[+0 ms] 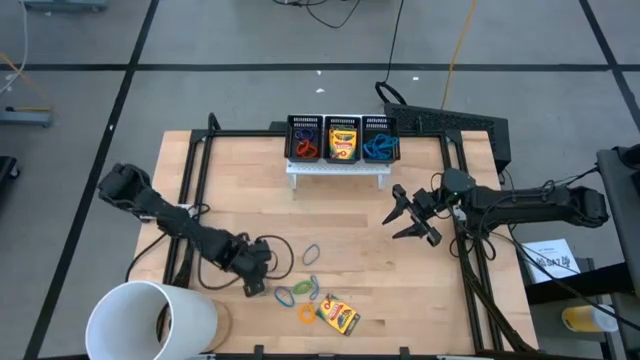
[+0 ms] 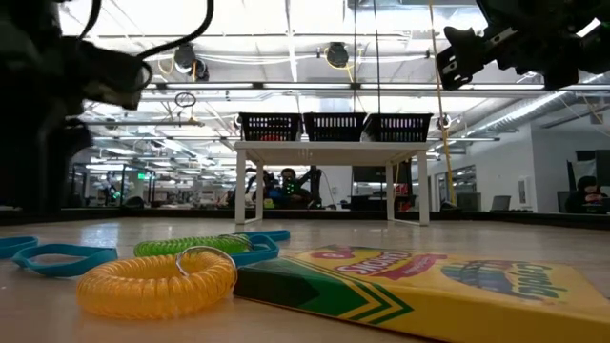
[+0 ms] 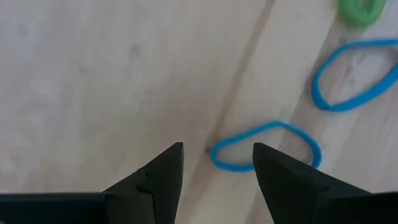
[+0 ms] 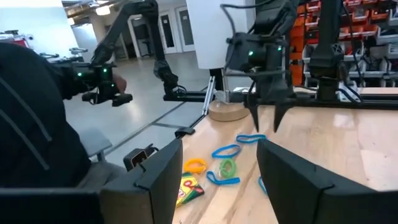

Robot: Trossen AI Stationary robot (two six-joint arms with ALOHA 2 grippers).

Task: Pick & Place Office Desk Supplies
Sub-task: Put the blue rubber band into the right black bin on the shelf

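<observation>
Left gripper (image 1: 256, 283) open, empty, low over a blue band (image 3: 264, 146). Right gripper (image 1: 408, 217) open, empty, mid-table. Crayon box (image 2: 429, 286) near front edge; print looks like Crayola, blurred.

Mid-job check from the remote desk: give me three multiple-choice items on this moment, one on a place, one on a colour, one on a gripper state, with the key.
1. Where does the loose crayon box lie?
A. in the middle bin
B. on the table's near edge, by the bands
C. inside the white cup

2. What colour is the band just ahead of the left gripper?
A. blue
B. red
C. purple

3. How does the right gripper stand?
A. shut on a crayon box
B. shut on a band
C. open, holding nothing, above the table

Key: 1 B, the high view shows it flat on the wood beside the orange coil. 2 A, the left wrist view shows a blue loop. 3 C, its fingers are spread and empty.
</observation>
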